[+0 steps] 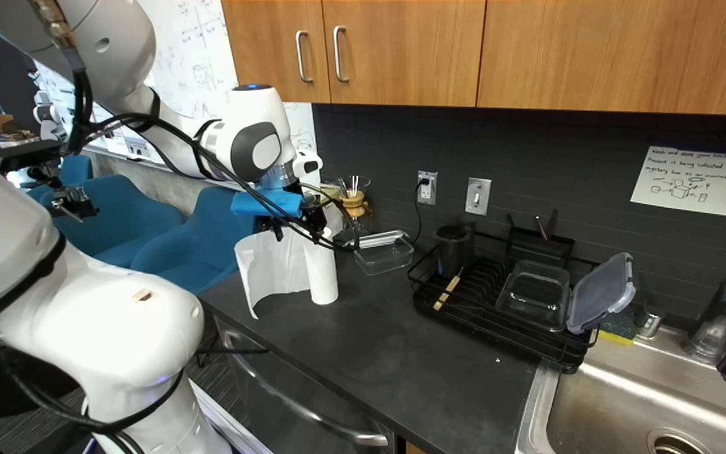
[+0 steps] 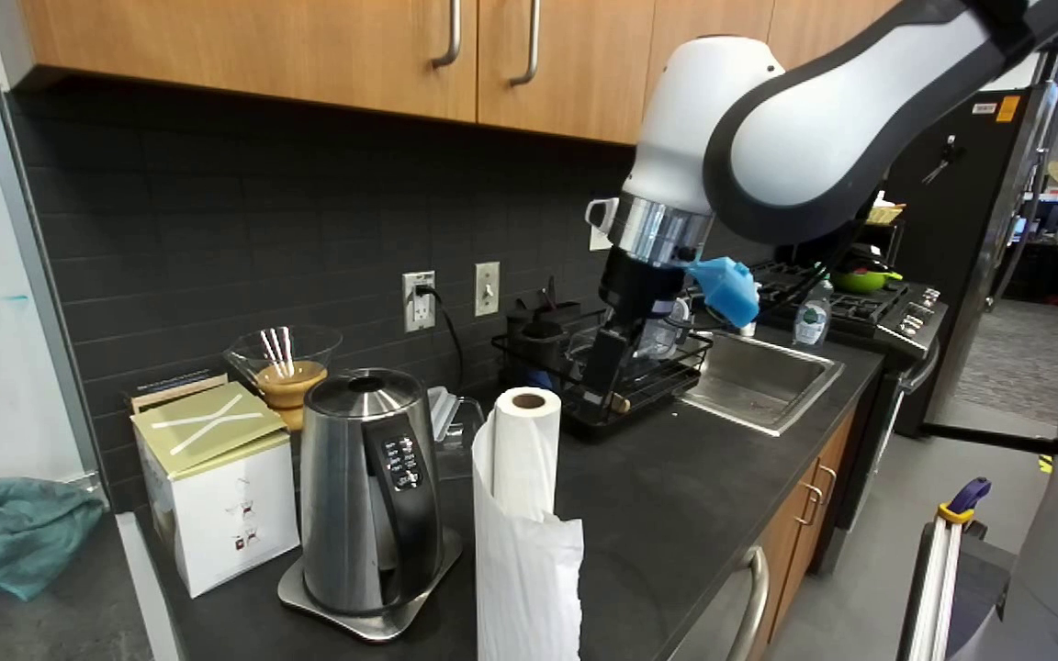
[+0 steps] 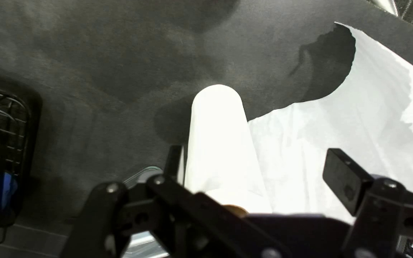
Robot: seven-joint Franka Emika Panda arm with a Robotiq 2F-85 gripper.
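A white paper towel roll (image 1: 322, 271) stands upright on the dark counter, with a loose sheet (image 1: 268, 268) hanging off it. The roll (image 2: 526, 459) also shows in an exterior view, with its torn sheet (image 2: 529, 574) toward the camera. My gripper (image 3: 259, 168) is open and empty, pointing down near the top of the roll. In the wrist view the roll (image 3: 222, 143) lies between the fingers, closer to the left one, and the loose sheet (image 3: 310, 139) spreads under the right one. I cannot tell whether a finger touches the paper. The gripper body hides part of the roll's top.
A steel kettle (image 2: 368, 514), a box (image 2: 221, 523) and a glass coffee maker (image 2: 286, 390) stand near the roll. A glass container (image 1: 385, 253) lies behind it. A black dish rack (image 1: 483, 331) and sink (image 1: 538, 397) are further along. Wooden cabinets (image 1: 401, 50) hang above.
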